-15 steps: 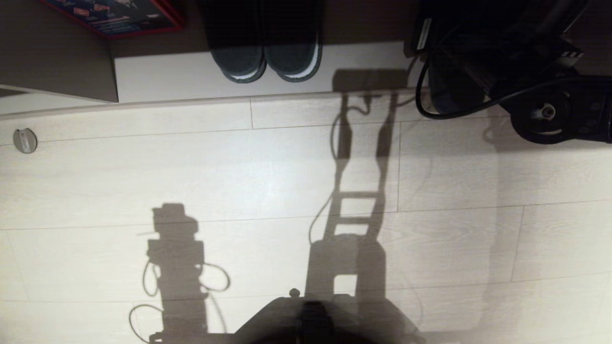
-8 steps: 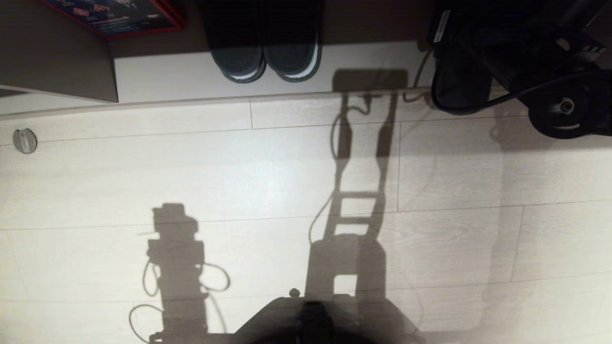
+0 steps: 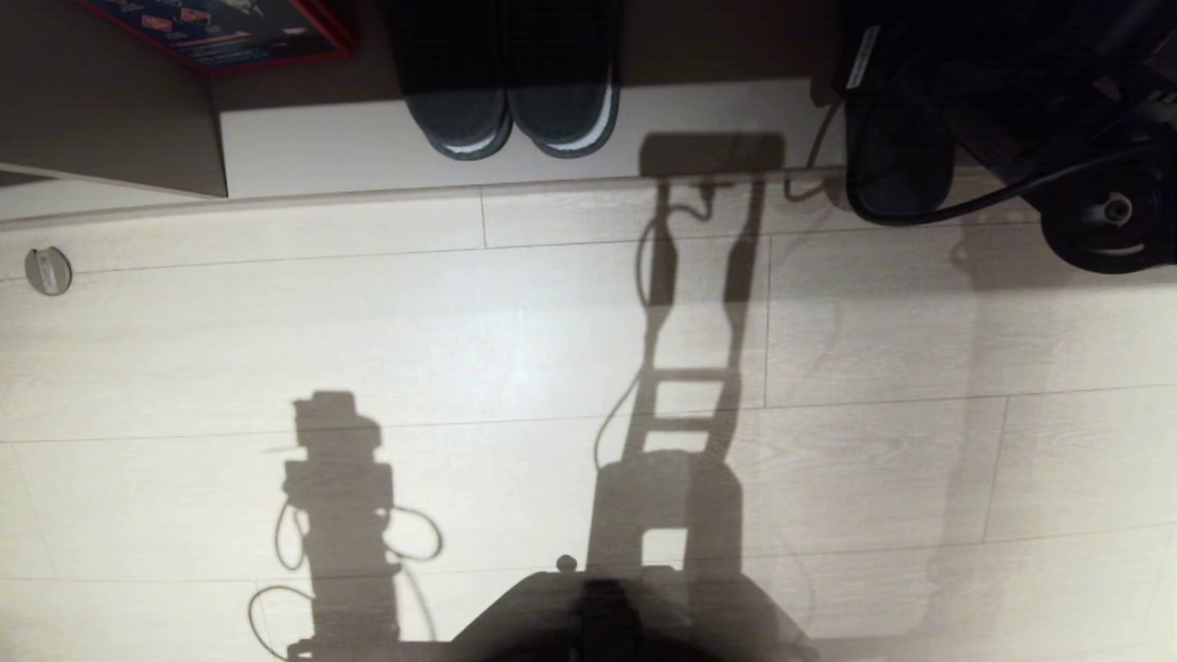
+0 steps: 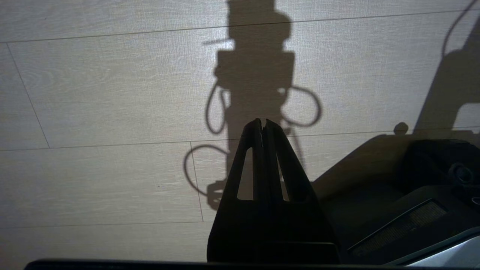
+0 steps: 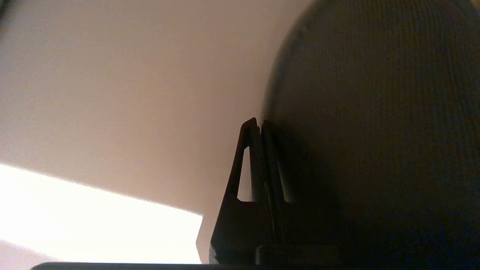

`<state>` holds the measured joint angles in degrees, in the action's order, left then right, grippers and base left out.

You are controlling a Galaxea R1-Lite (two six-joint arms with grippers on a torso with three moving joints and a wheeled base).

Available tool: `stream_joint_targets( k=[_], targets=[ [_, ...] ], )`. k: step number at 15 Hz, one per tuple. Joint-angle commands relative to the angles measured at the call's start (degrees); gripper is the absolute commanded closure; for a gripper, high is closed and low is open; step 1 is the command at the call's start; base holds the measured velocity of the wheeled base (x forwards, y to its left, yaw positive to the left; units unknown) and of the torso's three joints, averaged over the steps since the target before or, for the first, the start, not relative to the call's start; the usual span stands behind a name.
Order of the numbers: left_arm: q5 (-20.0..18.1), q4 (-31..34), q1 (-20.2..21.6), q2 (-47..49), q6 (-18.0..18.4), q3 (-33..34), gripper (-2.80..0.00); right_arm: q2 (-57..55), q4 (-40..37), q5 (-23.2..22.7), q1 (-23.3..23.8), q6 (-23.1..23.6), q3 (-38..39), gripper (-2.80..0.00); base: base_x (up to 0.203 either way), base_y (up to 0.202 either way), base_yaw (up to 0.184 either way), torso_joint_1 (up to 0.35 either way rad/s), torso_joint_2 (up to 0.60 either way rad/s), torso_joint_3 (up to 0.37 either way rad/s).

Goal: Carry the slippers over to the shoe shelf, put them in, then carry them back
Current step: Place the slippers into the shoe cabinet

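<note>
With the right gripper (image 5: 260,123) shut beside a slipper (image 5: 375,123) at the shoe shelf's (image 3: 386,152) front edge, the soft fabric could slip or snag on the lip; the left gripper (image 4: 262,123) hangs closed, empty.

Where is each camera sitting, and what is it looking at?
Head view: up on the robot's head, looking down at the floor and shoe shelf; the right arm shows.
Left wrist view: behind the shut left gripper, facing the floor.
Right wrist view: behind the shut right gripper, beside a dark ribbed fabric surface.
Shared: head and left wrist views both show the floor and the robot's shadow.
</note>
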<state>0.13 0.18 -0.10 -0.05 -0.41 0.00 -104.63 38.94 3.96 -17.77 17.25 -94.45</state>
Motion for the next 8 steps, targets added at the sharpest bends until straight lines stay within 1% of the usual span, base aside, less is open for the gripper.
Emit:
stream_joint_targets(
  k=[1, 3, 6, 8],
  targets=[
    [0.04, 0.08, 0.01, 0.05, -0.02, 0.0, 0.0, 2.04, 0.11, -0.47, -0.06, 0.07, 1.52, 0.0, 0.0, 0.0, 0.0, 0.0, 0.0, 0.0],
    [0.04, -0.01, 0.01, 0.05, -0.02, 0.0, 0.0, 2.33, 0.16, -0.6, -0.12, 0.06, 1.89, 0.0, 0.0, 0.0, 0.0, 0.0, 0.0, 0.0],
    [0.04, -0.01, 0.01, 0.05, -0.02, 0.0, 0.0, 9.34, 0.51, -1.05, -1.0, 0.01, 10.23, 0.0, 0.0, 0.0, 0.0, 0.0, 0.0, 0.0],
    [0.04, -0.01, 0.01, 0.05, -0.02, 0.0, 0.0, 10.28, 0.61, -1.17, -1.49, -0.07, 11.4, 0.0, 0.0, 0.0, 0.0, 0.0, 0.0, 0.0]
  ],
)
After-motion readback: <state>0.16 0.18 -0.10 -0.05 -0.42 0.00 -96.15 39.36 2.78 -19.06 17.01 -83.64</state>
